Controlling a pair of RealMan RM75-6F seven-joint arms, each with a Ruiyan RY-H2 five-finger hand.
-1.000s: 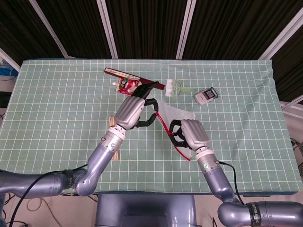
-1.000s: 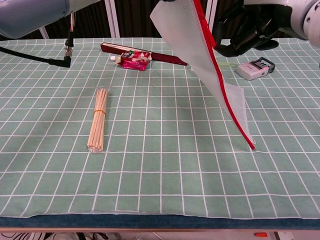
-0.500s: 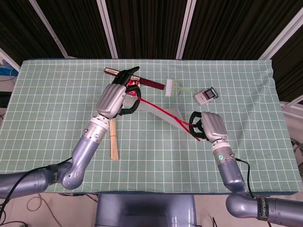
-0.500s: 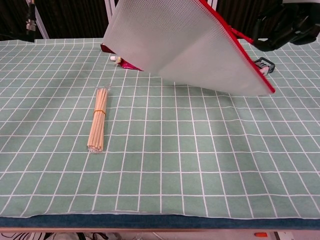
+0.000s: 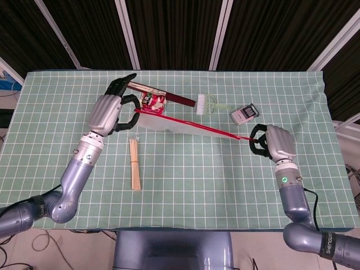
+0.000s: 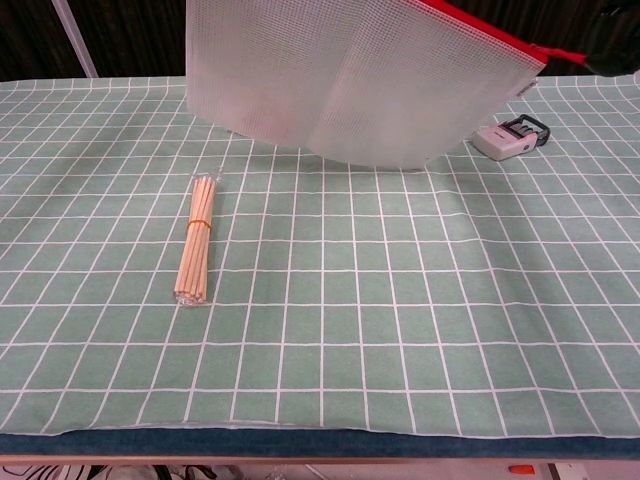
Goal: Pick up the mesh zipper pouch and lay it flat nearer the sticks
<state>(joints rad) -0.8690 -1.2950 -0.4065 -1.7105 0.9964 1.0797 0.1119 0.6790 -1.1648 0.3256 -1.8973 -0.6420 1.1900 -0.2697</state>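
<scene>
— Where is the mesh zipper pouch [image 5: 185, 126]?

— Off the bench [image 5: 56, 112], stretched between both hands with its red zipper edge uppermost. The left hand [image 5: 111, 112] pinches one end, its fingers curled round the corner; the right hand [image 5: 274, 143] pinches the other end by the zipper.

— And the sticks [image 5: 134, 164]?

— They lie bundled on the green checked cloth, just below the left hand and nearer the robot, well apart from the right hand. In the chest view the pouch [image 6: 350, 75] hangs above them and off to the side, touching nothing.

— Anything else around?

— Beyond the left hand lies a red packet [image 5: 152, 102] and a dark red strip [image 5: 154, 90]. Beyond the right hand sits a small grey stamp [image 5: 245, 114], with a pale green brush [image 5: 209, 105] between.
</scene>
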